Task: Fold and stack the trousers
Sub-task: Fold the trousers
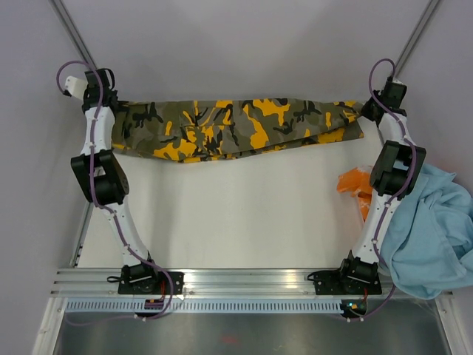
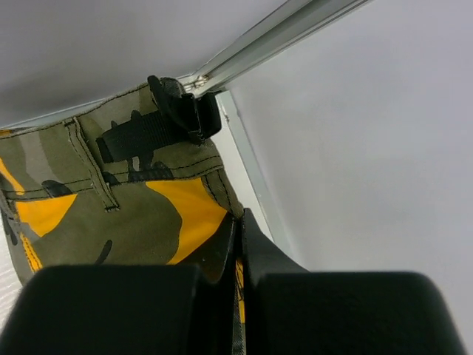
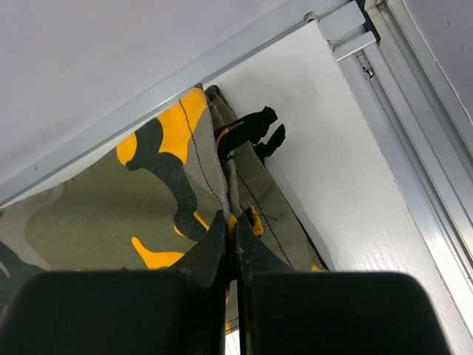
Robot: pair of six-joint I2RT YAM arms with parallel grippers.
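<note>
The trousers (image 1: 236, 129) lie stretched left to right along the far edge of the table (image 1: 244, 222), seemingly folded lengthwise. The left gripper (image 2: 238, 222) has its jaws pressed together on the cloth at the left end. The right gripper (image 3: 231, 222) pinches the right end likewise. An orange garment (image 1: 355, 183) and a light-blue garment (image 1: 432, 229) lie at the right.

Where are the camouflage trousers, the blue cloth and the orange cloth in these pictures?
camouflage trousers (image 1: 236, 129), overhead view, middle of the stretched-out cloth.
light-blue garment (image 1: 436, 237), overhead view, middle of the crumpled heap at the right edge.
orange garment (image 1: 352, 182), overhead view, upper part of the visible piece.
</note>
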